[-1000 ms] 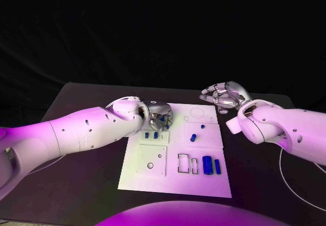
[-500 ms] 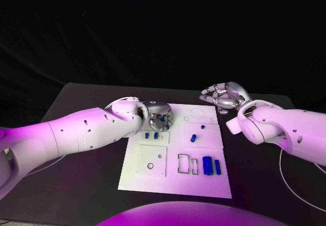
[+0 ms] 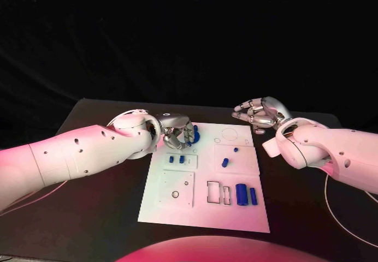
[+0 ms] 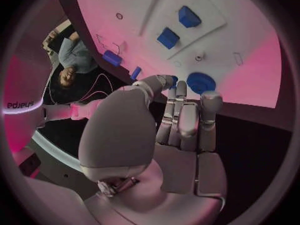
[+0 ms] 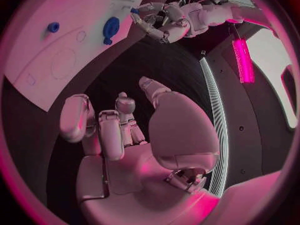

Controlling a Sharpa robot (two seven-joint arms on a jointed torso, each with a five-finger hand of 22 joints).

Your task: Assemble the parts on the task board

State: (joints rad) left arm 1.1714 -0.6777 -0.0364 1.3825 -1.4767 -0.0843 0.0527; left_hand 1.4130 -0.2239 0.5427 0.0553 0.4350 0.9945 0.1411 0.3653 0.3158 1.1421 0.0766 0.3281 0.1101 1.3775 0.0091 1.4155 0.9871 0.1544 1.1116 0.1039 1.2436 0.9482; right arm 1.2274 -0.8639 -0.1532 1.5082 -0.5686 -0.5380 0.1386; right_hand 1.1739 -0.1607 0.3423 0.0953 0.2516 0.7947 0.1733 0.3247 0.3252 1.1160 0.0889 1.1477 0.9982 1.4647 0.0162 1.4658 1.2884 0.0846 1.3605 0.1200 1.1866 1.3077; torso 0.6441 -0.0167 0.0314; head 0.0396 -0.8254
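While my left hand (image 3: pixel 179 134) hovers holding a small blue part, fingers curled, at the task board's (image 3: pixel 206 213) far left corner, the round blue part (image 3: pixel 195 132) lies just beyond its fingertips, well clear of my empty, half-curled right hand (image 3: pixel 257 113).

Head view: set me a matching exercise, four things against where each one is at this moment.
Things:
1. round blue part
2. two long blue parts
3. right hand
4. two small blue parts

Places:
a. over the black table, past the far right corner of the task board
b. side by side on the board's near right area
c. side by side on the board's left side, nearer to the robot than the left hand
d. at the board's far left corner, by the left hand's fingertips

Pairs: 1-d, 2-b, 3-a, 4-c.
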